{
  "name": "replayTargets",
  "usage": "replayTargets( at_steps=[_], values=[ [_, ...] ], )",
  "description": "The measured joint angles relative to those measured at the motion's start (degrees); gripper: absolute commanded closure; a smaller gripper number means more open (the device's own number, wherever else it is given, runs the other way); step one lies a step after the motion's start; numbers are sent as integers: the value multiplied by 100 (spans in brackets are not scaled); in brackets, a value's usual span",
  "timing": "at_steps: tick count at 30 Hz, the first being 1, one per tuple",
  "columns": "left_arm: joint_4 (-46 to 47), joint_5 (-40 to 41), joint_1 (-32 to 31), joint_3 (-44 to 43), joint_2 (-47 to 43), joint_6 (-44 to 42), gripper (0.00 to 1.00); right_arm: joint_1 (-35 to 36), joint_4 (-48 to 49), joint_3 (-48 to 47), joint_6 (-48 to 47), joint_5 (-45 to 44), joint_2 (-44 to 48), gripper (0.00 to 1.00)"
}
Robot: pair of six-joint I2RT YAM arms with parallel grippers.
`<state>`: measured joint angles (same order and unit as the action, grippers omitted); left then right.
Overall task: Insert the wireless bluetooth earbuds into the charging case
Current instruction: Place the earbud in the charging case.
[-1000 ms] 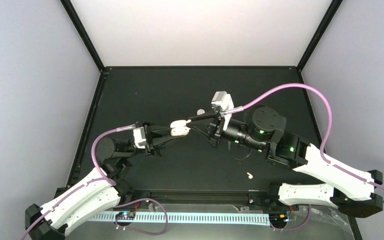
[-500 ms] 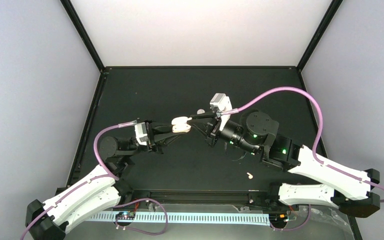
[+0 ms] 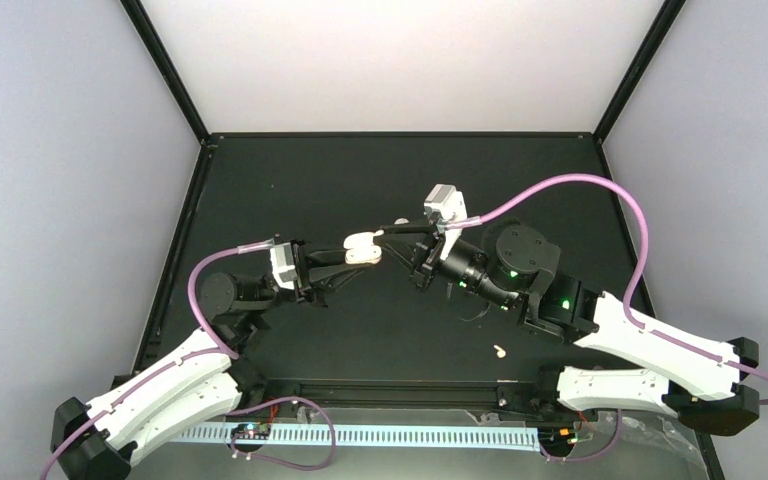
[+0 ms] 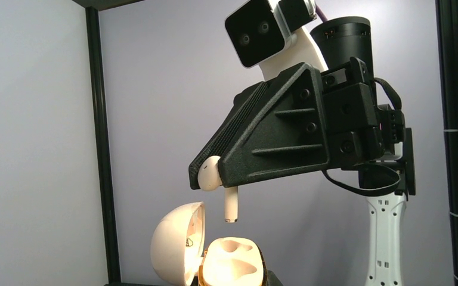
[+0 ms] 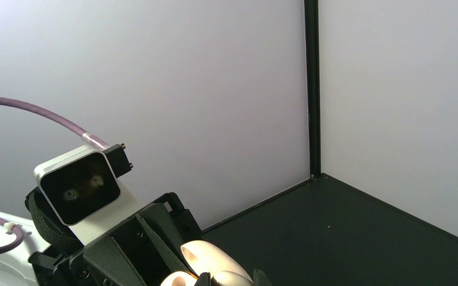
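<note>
The charging case (image 4: 232, 268), lid open, is clamped in the left gripper (image 3: 352, 258). One earbud (image 4: 210, 177) is pinched stem-down in the narrow jaws of the right gripper (image 3: 384, 237), just above the case and apart from it. The second earbud (image 3: 500, 351) is left on the table (image 3: 360, 180), well right of the case.

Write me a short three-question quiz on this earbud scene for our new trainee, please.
1. True or false: the lid of the charging case is shut.
2. What does the right gripper hold? A) the case B) an earbud C) nothing
3. Where is the second earbud?
Key: 1 false; 2 B; 3 lying on the table, near the right arm's base.
</note>
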<state>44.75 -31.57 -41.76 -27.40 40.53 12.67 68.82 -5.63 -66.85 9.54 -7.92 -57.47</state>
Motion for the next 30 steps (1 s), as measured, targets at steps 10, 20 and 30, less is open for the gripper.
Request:
replayTargets(
  at_steps=[10, 20, 30],
  values=[
    [20, 61, -7, 0, 37, 22, 99, 0, 22, 2, 68, 7, -72, 99],
    [15, 114, -35, 0, 35, 46, 98, 0, 37, 4, 87, 7, -111, 99],
    [11, 170, -35, 2, 31, 85, 98, 0, 48, 4, 90, -11, -140, 99]
  ],
)
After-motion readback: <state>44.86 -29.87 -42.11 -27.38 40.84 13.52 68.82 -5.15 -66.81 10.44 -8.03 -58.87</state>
